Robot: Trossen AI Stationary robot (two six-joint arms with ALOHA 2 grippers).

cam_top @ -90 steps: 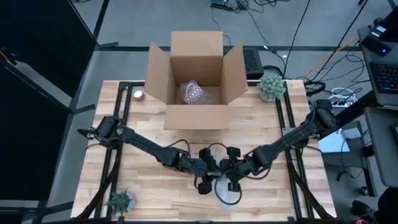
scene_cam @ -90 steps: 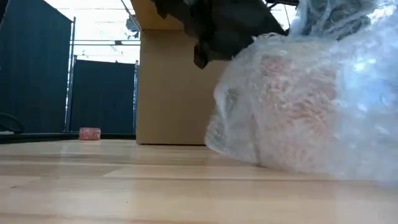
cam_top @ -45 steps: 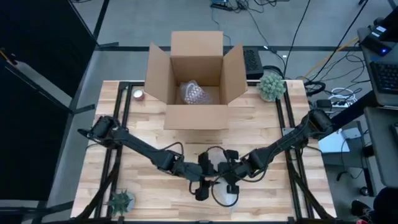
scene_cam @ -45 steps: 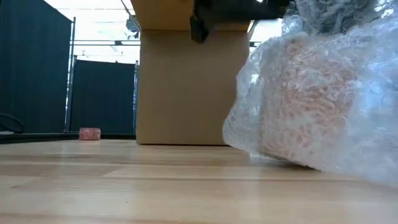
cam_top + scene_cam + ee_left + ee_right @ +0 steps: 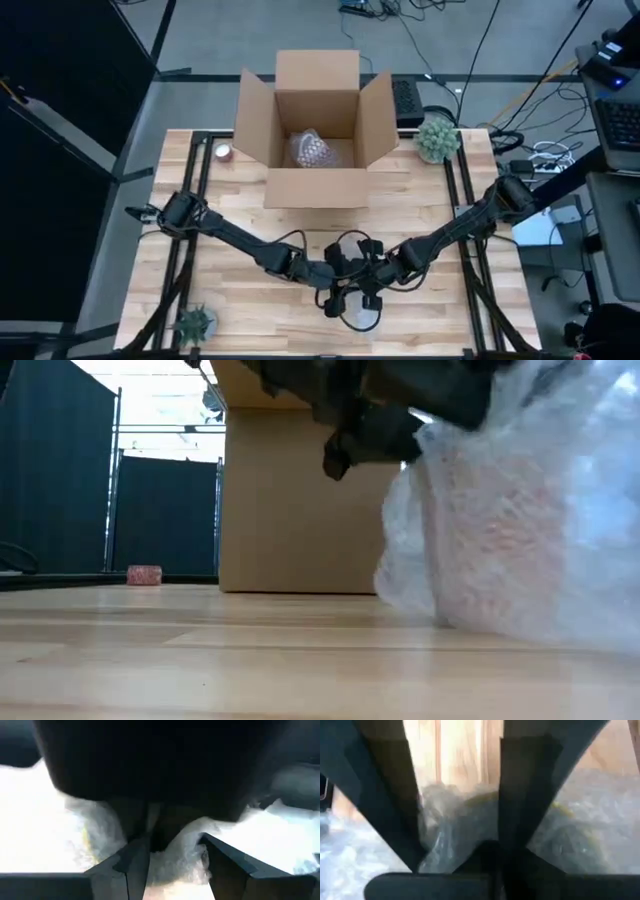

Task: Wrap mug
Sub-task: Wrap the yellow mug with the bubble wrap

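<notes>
Mug [image 5: 500, 540], swathed in bubble wrap [image 5: 580, 510], sits under both hands near the bench's front edge, well in front of the cardboard box [image 5: 316, 130]. The left hand [image 5: 338, 296] and right hand [image 5: 372, 296] meet over the bundle, just beside each other; the left hand's fingers [image 5: 132, 865] stand a little apart with wrap bunched between them, and the right hand's fingers [image 5: 520, 795] press into wrap, though whether either truly grips I cannot tell. Outward, bare bench [image 5: 250, 310] lies between bundle and box. A small plant [image 5: 195, 322] stands at the front left corner, another plant [image 5: 437, 138] right of the box, and a small pink roll [image 5: 222, 152] left of it.
</notes>
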